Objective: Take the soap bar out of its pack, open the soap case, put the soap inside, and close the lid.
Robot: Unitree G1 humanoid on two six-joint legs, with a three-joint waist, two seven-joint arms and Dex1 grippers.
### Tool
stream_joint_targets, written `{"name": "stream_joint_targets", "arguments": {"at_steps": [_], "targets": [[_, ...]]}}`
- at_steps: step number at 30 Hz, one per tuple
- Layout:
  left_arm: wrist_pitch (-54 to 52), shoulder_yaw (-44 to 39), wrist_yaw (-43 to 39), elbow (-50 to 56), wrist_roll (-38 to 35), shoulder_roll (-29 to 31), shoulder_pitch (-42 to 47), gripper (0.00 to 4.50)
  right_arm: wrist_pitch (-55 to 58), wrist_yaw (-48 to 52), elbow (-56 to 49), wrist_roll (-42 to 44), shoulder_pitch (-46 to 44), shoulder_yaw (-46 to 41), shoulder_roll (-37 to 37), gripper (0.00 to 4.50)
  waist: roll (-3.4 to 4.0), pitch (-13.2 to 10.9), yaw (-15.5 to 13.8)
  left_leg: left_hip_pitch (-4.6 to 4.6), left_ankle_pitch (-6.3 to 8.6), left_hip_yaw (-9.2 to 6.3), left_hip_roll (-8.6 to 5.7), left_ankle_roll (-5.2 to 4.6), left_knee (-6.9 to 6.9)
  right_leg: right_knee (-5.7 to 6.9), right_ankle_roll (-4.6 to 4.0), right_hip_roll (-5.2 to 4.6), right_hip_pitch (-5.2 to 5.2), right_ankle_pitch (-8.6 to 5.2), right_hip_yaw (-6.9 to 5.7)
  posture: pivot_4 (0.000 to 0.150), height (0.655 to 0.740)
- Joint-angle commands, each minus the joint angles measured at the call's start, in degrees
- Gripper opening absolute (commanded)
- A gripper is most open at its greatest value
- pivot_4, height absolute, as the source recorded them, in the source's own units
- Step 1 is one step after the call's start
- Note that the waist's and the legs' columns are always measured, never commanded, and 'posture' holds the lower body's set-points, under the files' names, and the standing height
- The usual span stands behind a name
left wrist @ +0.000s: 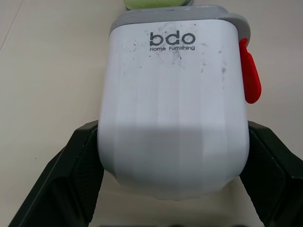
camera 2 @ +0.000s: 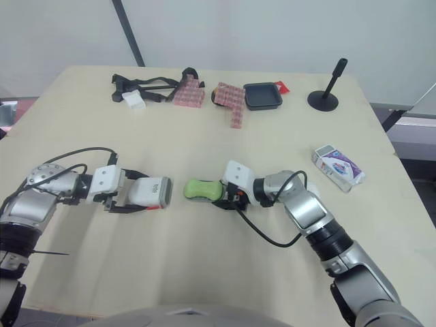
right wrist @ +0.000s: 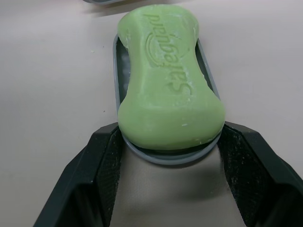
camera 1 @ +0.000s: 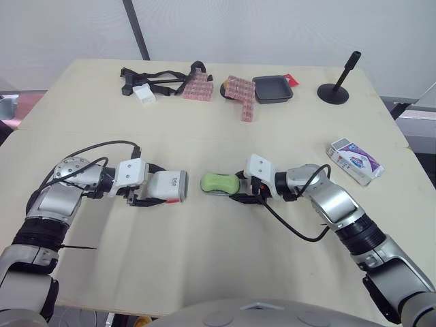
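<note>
In my left gripper (camera 1: 146,189) is the white soap case (left wrist: 173,109), which has a grey rim and a red latch (left wrist: 249,71). The gripper is shut on the case's sides. The case's grey-rimmed end faces the green soap bar (right wrist: 168,90), a short gap away. The soap lies on a grey oval tray (right wrist: 166,159) resting on the table. My right gripper (right wrist: 171,142) is shut on the near end of that tray, with one finger on each side. The white and purple soap pack (camera 1: 354,161) lies at the table's right.
At the back of the table are a black strap with a white piece (camera 1: 145,95), two pink checked packs (camera 1: 197,87), a black square dish (camera 1: 272,88) and a black stand (camera 1: 336,87). Cables loop beside both wrists.
</note>
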State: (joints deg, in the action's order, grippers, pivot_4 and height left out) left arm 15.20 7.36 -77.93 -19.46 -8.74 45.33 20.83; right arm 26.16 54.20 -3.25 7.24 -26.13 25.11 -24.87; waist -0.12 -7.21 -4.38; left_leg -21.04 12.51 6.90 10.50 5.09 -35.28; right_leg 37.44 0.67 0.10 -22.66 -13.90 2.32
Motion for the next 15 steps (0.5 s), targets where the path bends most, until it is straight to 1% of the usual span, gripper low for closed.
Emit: {"name": "stream_joint_targets", "arguments": {"at_steps": [1, 9, 15], "targets": [[1.19, -0.71, 0.25, -0.14, 0.28, 0.55, 0.96, 3.46, -1.05, 0.69, -1.15, -0.21, 0.07, -1.13, -1.11, 3.1, 0.0, 0.0, -0.06, 0.0, 0.0, 0.0, 0.0, 0.0, 0.0, 0.0, 0.0, 0.0, 0.0, 0.0, 0.0, 0.15, 0.74], [1.54, -0.22, 0.59, -0.36, 0.61, -0.24, 1.43, 3.46, 0.33, 1.76, -5.72, 1.37, 1.61, -3.88, -4.63, 3.1, 0.0, 0.0, -0.24, -0.01, 0.0, -0.01, 0.0, -0.01, 0.0, -0.01, 0.0, -0.01, 0.0, 0.0, -0.01, 0.15, 0.74], [2.29, 0.08, 0.49, -1.33, 0.85, -0.46, 1.92, 3.46, -0.89, 1.94, -6.8, 0.54, 3.16, -3.51, -6.15, 3.1, 0.0, 0.0, -0.01, -0.02, 0.01, 0.0, 0.01, 0.0, 0.0, -0.08, 0.0, 0.01, 0.0, 0.0, 0.01, 0.15, 0.74]]}}
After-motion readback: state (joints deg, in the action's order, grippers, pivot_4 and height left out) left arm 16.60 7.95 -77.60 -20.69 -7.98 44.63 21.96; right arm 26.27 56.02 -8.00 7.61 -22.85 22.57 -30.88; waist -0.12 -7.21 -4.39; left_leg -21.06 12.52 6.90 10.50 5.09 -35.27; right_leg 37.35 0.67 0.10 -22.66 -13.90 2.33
